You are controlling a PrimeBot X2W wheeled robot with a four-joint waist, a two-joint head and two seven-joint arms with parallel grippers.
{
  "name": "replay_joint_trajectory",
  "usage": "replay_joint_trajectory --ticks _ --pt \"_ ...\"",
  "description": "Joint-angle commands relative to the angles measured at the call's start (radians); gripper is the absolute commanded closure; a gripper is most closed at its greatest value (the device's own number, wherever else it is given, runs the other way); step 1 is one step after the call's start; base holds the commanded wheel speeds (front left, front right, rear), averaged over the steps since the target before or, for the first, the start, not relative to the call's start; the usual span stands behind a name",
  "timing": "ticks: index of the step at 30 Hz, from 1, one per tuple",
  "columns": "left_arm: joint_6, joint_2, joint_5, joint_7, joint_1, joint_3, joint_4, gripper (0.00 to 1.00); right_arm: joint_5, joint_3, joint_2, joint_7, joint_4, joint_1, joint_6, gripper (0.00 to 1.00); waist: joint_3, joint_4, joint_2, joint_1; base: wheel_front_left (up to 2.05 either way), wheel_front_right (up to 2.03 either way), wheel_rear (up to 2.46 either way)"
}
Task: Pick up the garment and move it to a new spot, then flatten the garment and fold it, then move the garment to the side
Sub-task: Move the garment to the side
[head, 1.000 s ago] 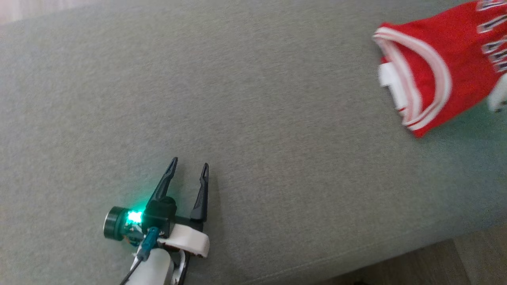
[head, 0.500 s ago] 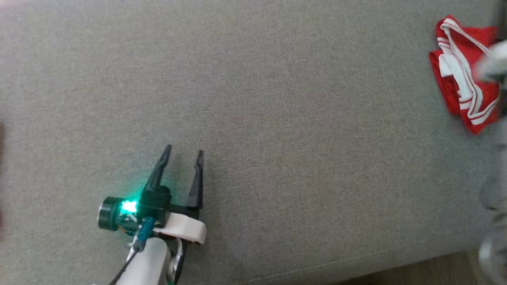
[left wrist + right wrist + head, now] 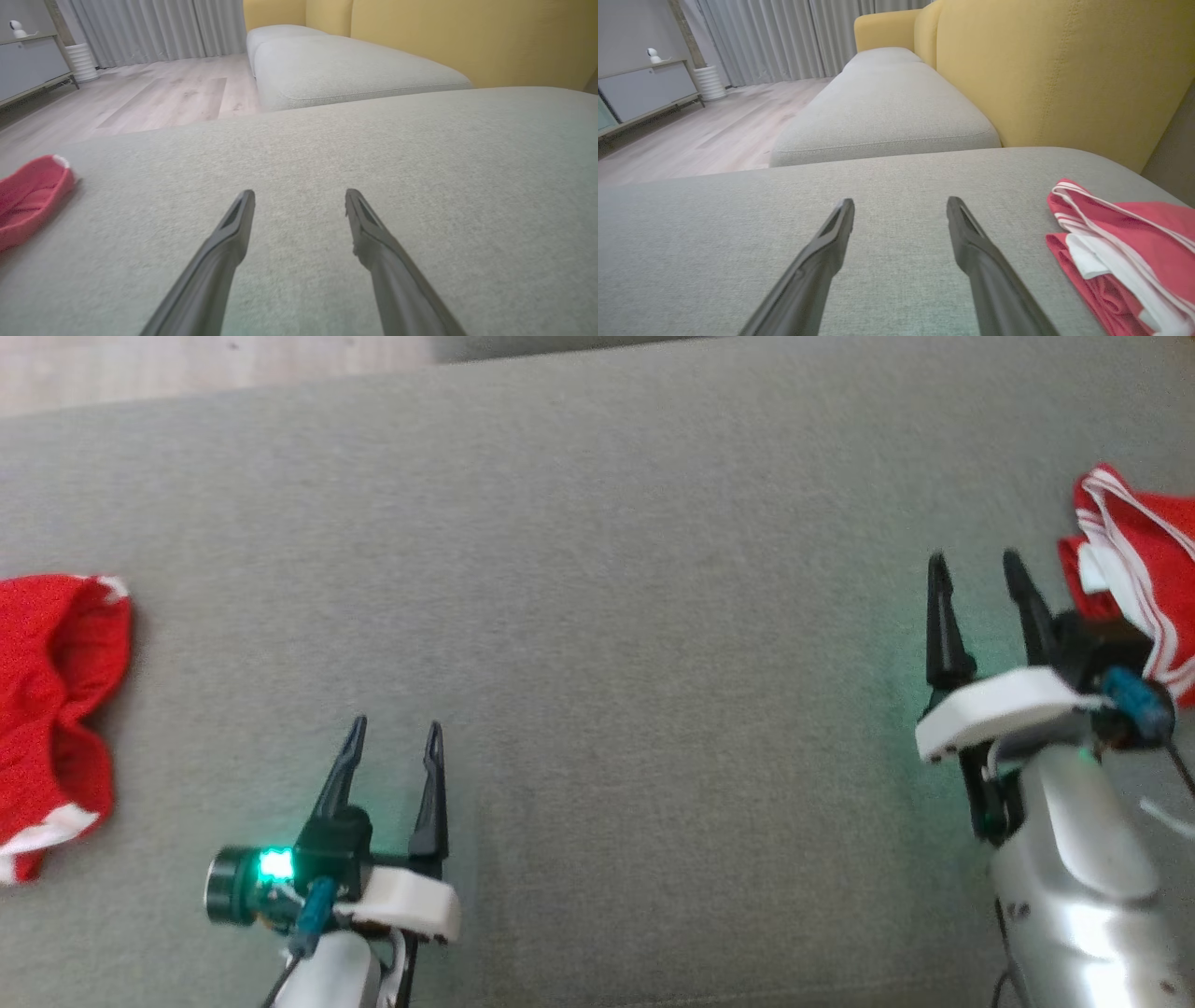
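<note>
Pointing forward over a grey fabric seat cushion [image 3: 653,616], the left gripper [image 3: 395,724] and the right gripper [image 3: 975,560] both have their long dark fingers spread apart, with nothing between them. A green light glows at the left wrist.

Just beside the right gripper, on its right, the red garment [image 3: 1134,551] lies in a compact, folded bundle on the cushion at the head view's right edge. White striped trim runs along its upper edge, and a white patch shows between the red layers. In the right wrist view the bundle sits to the right of the fingers, clear of them, its layers stacked a little unevenly.

Well apart from the left gripper, at the cushion's far left, a second red cloth [image 3: 56,691] lies rumpled, with white edging at two corners.

The cushion's weave is plain, smooth and flat between the two arms. Beyond its far edge a second grey cushion [image 3: 887,112] adjoins a mustard-yellow backrest [image 3: 1064,70]. Pale wood flooring [image 3: 691,135] stretches to grey floor-length curtains [image 3: 784,37], a low grey cabinet [image 3: 644,93] and a white ribbed cylinder [image 3: 710,83] standing beside it.
</note>
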Motion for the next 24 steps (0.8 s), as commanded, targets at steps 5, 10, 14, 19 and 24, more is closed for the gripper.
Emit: replay_joint_trajectory --ticks 5,10,14,19,24 --pt "0.024 0.004 -0.025 -0.005 0.025 0.053 -0.028 0.0 0.018 0.028 0.014 -0.009 -0.068 0.072 -0.001 0.0 -0.059 0.059 0.0 0.0001 0.0 0.0 0.0" --pt "0.035 0.004 -0.027 -0.005 0.049 0.073 -0.034 0.0 0.087 0.05 0.015 -0.009 -0.092 0.136 -0.001 0.0 -0.095 0.08 0.0 0.0001 0.0 0.0 0.0" --pt "0.043 0.004 -0.03 -0.005 0.067 0.091 -0.038 0.0 0.119 0.068 0.015 -0.009 -0.115 0.17 -0.001 0.0 -0.12 0.086 0.0 0.0001 0.0 0.0 0.0" --pt "0.048 0.004 -0.035 -0.005 0.091 0.114 -0.042 0.0 0.127 0.089 0.015 -0.009 -0.125 0.197 -0.001 0.0 -0.162 0.085 0.0 0.0001 0.0 0.0 0.0" --pt "0.054 0.004 -0.042 -0.005 0.116 0.143 -0.049 0.0 0.139 0.11 0.015 -0.009 -0.13 0.223 -0.001 0.0 -0.191 0.088 0.0 0.0001 0.0 0.0 0.0"
